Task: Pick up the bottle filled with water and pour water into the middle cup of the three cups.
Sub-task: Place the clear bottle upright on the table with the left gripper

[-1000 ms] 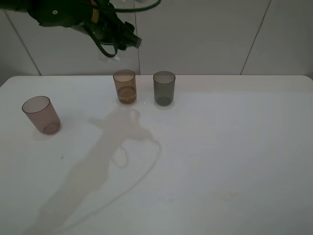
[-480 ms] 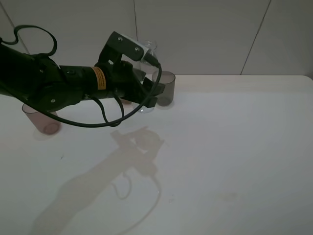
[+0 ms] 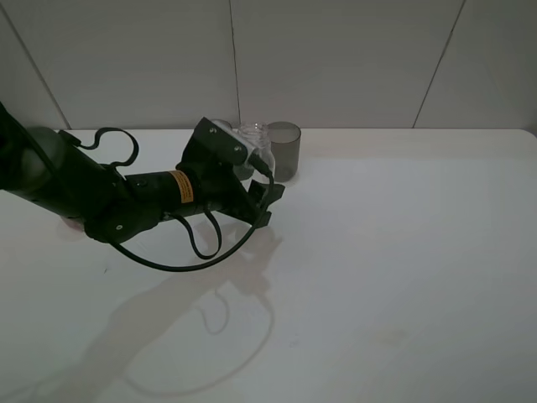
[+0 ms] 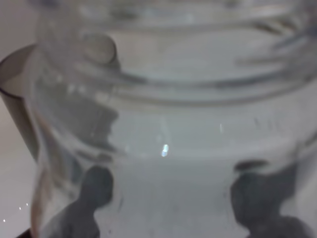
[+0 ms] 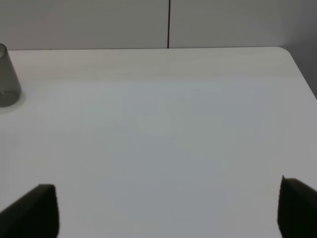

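Left tool (image 3: pixel 262 195) dropped from above cups to counter (image 3: pixel 403 252) level, clamping bottle (image 3: pixel 254 141); middle cup hidden. Right tool (image 5: pixel 168 208) spread, idle.

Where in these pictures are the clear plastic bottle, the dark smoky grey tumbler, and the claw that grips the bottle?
Small clear plastic bottle (image 3: pixel 254 138), high view, its shoulder.
Dark smoky grey plastic tumbler (image 3: pixel 284 151), high view, its side wall.
Left gripper (image 3: pixel 252 180), high view, between its black fingertips.

A bare test bench in a lab: plain white table (image 3: pixel 403 252) against a white panelled wall (image 3: pixel 352 59).
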Robot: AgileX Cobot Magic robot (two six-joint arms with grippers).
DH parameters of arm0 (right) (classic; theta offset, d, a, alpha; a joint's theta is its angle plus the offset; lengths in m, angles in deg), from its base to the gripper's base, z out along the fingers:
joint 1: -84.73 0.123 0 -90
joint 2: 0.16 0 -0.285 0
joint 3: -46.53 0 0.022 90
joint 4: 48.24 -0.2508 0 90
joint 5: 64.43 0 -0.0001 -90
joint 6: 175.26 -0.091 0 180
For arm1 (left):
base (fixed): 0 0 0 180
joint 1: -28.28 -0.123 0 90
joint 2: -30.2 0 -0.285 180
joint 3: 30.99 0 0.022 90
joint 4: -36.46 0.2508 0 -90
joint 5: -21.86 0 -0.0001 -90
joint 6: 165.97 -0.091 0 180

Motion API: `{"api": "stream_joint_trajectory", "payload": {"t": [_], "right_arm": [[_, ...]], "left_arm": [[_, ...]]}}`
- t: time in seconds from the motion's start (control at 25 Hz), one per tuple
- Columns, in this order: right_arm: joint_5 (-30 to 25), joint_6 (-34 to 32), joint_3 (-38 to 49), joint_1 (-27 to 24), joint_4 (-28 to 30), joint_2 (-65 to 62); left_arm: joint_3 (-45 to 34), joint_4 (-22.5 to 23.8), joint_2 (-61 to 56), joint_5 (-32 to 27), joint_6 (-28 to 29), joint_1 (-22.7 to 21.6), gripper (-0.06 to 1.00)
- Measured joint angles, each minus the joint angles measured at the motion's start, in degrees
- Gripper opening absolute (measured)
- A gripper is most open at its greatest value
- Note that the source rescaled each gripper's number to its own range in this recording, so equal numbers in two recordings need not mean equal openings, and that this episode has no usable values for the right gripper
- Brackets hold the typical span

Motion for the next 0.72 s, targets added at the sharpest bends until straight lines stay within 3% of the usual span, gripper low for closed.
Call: {"api": "stream_joint_trajectory", "payload": {"t": [0.72], "right_arm": [[0.0, 0.0, 0.0, 0.0, 0.0, 0.0]], "left_arm": [[-0.06, -0.96, 4.95, 3.41, -2.9, 0.0, 0.02]]}}
